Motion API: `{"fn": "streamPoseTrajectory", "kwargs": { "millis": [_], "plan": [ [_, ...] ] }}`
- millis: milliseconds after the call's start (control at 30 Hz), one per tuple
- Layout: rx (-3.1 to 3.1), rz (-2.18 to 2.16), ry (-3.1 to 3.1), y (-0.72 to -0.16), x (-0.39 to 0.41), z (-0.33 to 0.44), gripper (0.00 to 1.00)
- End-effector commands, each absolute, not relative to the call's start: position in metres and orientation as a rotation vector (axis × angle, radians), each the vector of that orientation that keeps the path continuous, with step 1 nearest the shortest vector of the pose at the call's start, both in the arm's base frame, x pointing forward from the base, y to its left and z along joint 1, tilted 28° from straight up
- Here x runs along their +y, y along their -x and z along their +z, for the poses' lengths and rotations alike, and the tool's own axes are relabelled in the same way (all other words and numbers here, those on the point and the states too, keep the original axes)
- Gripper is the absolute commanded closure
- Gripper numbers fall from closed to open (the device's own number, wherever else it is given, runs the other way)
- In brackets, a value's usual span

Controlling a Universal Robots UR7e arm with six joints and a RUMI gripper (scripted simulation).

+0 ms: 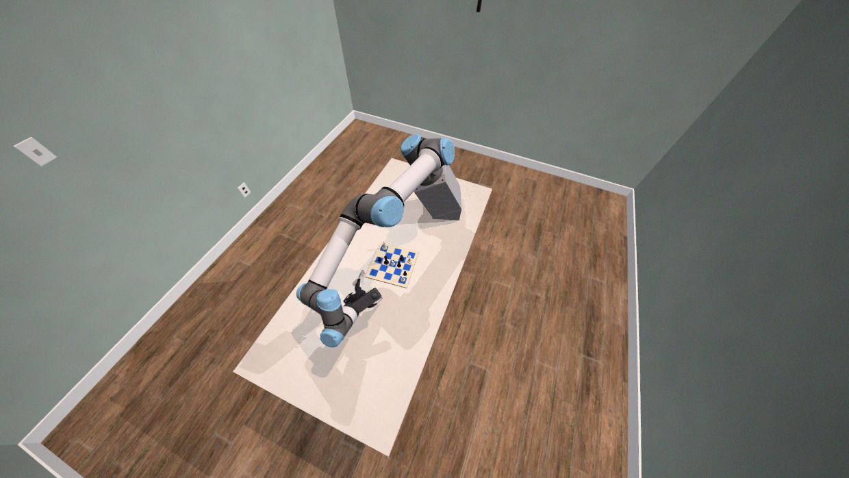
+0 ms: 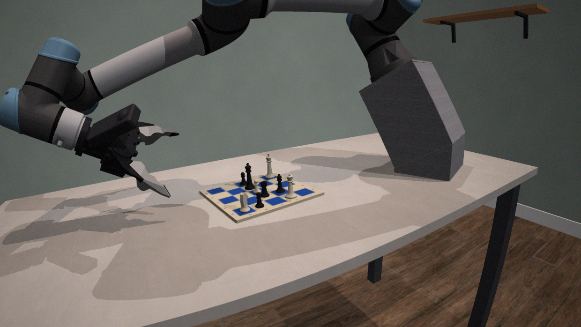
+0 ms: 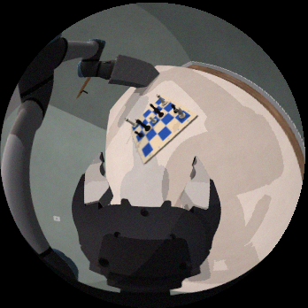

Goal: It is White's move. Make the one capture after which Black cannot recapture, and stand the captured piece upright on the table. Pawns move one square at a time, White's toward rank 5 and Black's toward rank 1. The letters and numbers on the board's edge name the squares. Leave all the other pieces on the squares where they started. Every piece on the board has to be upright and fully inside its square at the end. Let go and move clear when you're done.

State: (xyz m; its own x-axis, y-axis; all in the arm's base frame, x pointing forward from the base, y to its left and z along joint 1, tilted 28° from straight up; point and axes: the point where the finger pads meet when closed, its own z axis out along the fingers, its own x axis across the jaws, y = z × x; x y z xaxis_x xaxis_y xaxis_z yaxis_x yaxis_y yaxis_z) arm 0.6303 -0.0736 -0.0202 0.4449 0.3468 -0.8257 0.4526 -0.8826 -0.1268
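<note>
Chessboard (image 2: 262, 197) lies mid-table (image 2: 365, 227) with its black and white pieces upright, none lifted yet, so the capture is not begun. Off its side, well apart, the gripper (image 2: 161, 162) hangs spread wide and empty, presumably ready to straddle a piece

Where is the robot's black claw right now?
In the exterior view, the black two-jaw gripper hangs wide open and empty above the pale table, left of the blue-and-cream chessboard, apart from it.
</note>
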Motion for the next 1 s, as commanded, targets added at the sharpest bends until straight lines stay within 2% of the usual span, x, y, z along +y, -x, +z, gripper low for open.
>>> {"fn": "streamPoseTrajectory", "kwargs": {
  "millis": [0, 967],
  "plan": [
    [0.929, -1.504, -2.596, -0.626, -0.082, -0.027, 0.00],
    [1.449, -1.611, -2.611, -0.614, -0.103, -0.044, 0.00]
  ]
}}
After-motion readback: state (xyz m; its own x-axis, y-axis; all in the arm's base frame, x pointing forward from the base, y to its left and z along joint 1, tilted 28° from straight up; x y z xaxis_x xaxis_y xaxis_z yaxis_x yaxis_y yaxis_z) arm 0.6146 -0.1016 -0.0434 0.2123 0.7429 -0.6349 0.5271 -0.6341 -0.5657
